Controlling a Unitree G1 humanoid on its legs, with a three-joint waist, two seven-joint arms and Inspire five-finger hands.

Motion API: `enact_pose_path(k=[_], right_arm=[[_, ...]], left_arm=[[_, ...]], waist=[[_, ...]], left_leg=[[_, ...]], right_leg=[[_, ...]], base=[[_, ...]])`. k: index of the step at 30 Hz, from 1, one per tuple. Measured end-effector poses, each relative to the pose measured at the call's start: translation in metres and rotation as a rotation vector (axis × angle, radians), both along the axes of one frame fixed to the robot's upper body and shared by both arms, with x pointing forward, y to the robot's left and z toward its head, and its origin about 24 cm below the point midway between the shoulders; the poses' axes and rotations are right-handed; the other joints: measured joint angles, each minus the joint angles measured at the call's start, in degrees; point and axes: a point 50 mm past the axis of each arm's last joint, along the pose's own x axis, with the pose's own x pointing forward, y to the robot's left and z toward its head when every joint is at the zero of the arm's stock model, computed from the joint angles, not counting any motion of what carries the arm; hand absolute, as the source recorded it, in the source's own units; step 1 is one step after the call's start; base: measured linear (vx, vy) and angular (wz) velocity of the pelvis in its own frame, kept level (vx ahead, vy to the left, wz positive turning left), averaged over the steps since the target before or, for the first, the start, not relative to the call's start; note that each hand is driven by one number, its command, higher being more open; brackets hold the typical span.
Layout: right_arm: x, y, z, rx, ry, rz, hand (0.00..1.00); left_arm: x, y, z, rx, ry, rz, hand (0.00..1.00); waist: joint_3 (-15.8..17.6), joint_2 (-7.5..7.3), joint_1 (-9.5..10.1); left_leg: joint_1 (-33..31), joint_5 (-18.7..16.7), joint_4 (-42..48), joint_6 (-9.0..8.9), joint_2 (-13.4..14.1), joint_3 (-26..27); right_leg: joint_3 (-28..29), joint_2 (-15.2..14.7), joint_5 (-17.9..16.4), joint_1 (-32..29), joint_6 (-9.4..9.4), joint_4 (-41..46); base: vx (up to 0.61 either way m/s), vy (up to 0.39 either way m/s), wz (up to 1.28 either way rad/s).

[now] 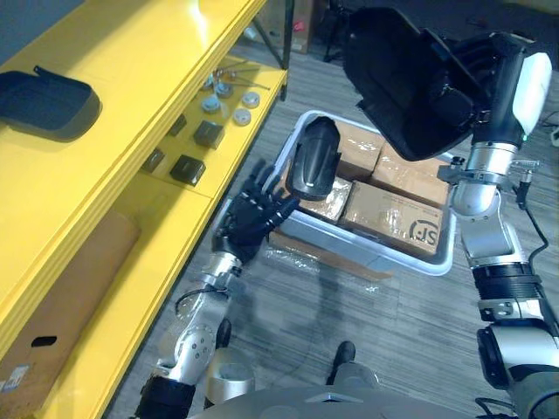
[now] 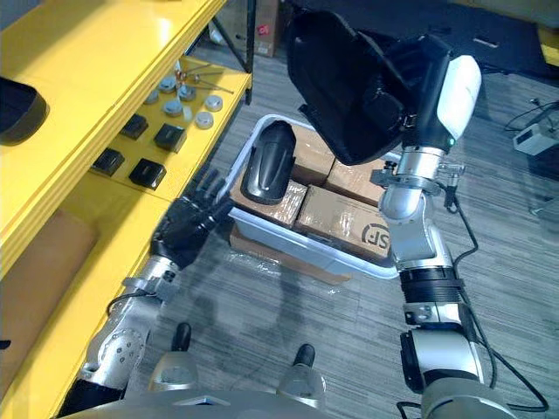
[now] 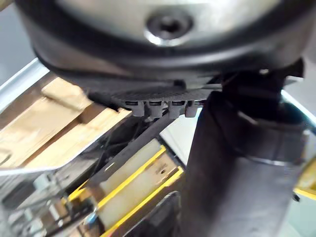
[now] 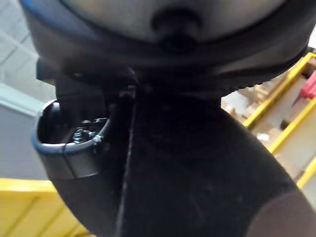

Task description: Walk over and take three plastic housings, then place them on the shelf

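Above the floor bin, in the left eye view, the right hand (image 1: 472,83) is holding the raised housing (image 1: 406,83), a large black plastic shell, aloft with its fingers curling round the rim. Below it and to its left, the left hand (image 1: 253,214) is reaching with fingers spread, fingertips just at the lower edge of the standing housing (image 1: 314,157), which is sitting upright in the white bin (image 1: 367,247) among cardboard boxes (image 1: 397,214). Farther to the left hand's left, the shelved housing (image 1: 44,103) is lying on the top board of the yellow shelf (image 1: 140,52). Small black parts (image 1: 188,168) and metal discs (image 1: 231,100) are resting one board lower.

From the right eye view, the left hand's straight fingers are again meeting the standing housing's base, with the right hand gripping the raised housing above the boxes.

At the left wrist, cardboard is showing just past the hand.

At the right wrist, the raised housing's dark body is pressing close against the hand, with yellow shelving beyond.
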Motion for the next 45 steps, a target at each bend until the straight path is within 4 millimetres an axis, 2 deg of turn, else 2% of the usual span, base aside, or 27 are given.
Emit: enact_pose_path(k=[2, 5, 8, 11, 13, 16, 21, 26, 34, 38, 45], right_arm=[[-0.004, 0.010, 0.004, -0.023, -0.038, 0.043, 0.00], [-0.014, 0.024, 0.007, -0.040, -0.093, 0.128, 0.00], [-0.025, 0.035, 0.006, -0.053, -0.132, 0.204, 0.00], [-0.030, 0.052, -0.005, -0.055, -0.105, 0.301, 0.00], [-0.031, 0.065, -0.013, -0.076, -0.067, 0.378, 0.00], [-0.034, 0.070, -0.024, -0.091, -0.022, 0.422, 0.00], [-0.039, 0.084, -0.045, -0.079, 0.056, 0.485, 0.00], [-0.040, 0.091, -0.049, -0.038, 0.061, 0.512, 0.00], [-0.042, 0.104, -0.052, 0.044, 0.048, 0.559, 0.00], [-0.042, 0.105, -0.054, 0.069, 0.065, 0.585, 0.00], [-0.045, 0.093, -0.063, 0.090, 0.104, 0.557, 0.00]], left_arm=[[0.005, -0.010, -0.019, -0.076, 0.137, -0.021, 1.00], [0.012, -0.009, -0.039, -0.142, 0.279, 0.005, 1.00], [0.018, -0.005, -0.042, -0.196, 0.335, 0.026, 1.00], [0.023, -0.003, -0.041, -0.270, 0.366, 0.032, 1.00], [0.028, -0.004, -0.036, -0.382, 0.376, 0.027, 1.00], [0.033, -0.006, -0.027, -0.506, 0.354, 0.003, 1.00], [0.046, -0.006, 0.005, -0.899, 0.191, -0.046, 1.00], [0.047, -0.001, 0.030, -1.027, 0.031, -0.053, 1.00], [0.042, -0.005, 0.043, -1.035, -0.015, -0.100, 1.00], [0.038, -0.016, 0.043, -0.812, -0.055, -0.179, 1.00], [0.035, -0.021, 0.047, -0.588, -0.144, -0.220, 1.00]], waist=[[-2.06, 0.05, -1.05], [-4.41, -0.12, -2.73], [-5.26, -0.21, -3.22], [-6.85, -0.18, -4.24], [-7.60, -0.23, -4.34], [-7.90, -0.22, -4.40], [-8.59, 0.17, -4.64], [-9.00, 0.33, -4.61], [-9.76, -0.15, -4.48], [-10.09, -0.12, -4.33], [-10.57, 0.44, -4.60]], left_leg=[[0.50, 0.02, -0.18, 0.01, -0.02, 0.72], [1.50, 0.05, -0.57, 0.03, 0.03, 1.57], [2.51, 0.04, -0.60, 0.03, 0.04, 2.58], [2.81, 0.05, -0.58, 0.04, 0.03, 3.14], [3.04, 0.04, -0.59, 0.05, -0.10, 4.07], [3.28, 0.06, -0.56, 0.07, -0.19, 4.09], [3.33, 0.11, -0.57, 0.13, -0.26, 4.08], [4.17, 0.06, -0.59, 0.13, -0.28, 3.84], [4.31, -0.17, -0.28, 0.20, -0.31, 3.17], [4.30, -0.21, -0.26, 0.15, -0.31, 3.09], [4.22, -0.36, -0.26, 0.11, -0.30, 3.34]], right_leg=[[0.17, 0.04, 0.09, 0.41, 0.11, -0.63], [0.91, 0.08, 0.11, 0.53, 0.11, -0.63], [1.61, 0.08, 0.16, 0.79, 0.14, -0.63], [2.07, 0.10, 0.41, 0.76, 0.04, -0.80], [2.57, 0.15, 1.39, 0.97, 0.11, -2.37], [2.54, 0.16, 1.69, 1.48, 0.13, -2.94], [2.50, 0.19, 2.22, 1.66, 0.00, -3.32], [2.22, 0.20, 2.25, 2.78, 0.02, -3.42], [1.09, 0.26, 2.40, 4.23, 0.04, -4.43], [1.02, 0.27, 2.40, 4.29, 0.03, -4.46], [1.07, 0.38, 2.71, 4.35, -0.02, -5.38]], base=[[-0.02, -0.004, -0.13], [-0.01, 0.003, -0.12], [-0.04, 0.006, -0.17], [-0.05, 0.008, -0.11], [-0.05, 0.016, -0.19], [-0.01, 0.005, -0.02], [0.00, 0.000, 0.00], [0.00, 0.008, 0.02], [-0.02, 0.012, 0.03], [0.00, 0.003, 0.01], [0.00, 0.005, -0.01]])
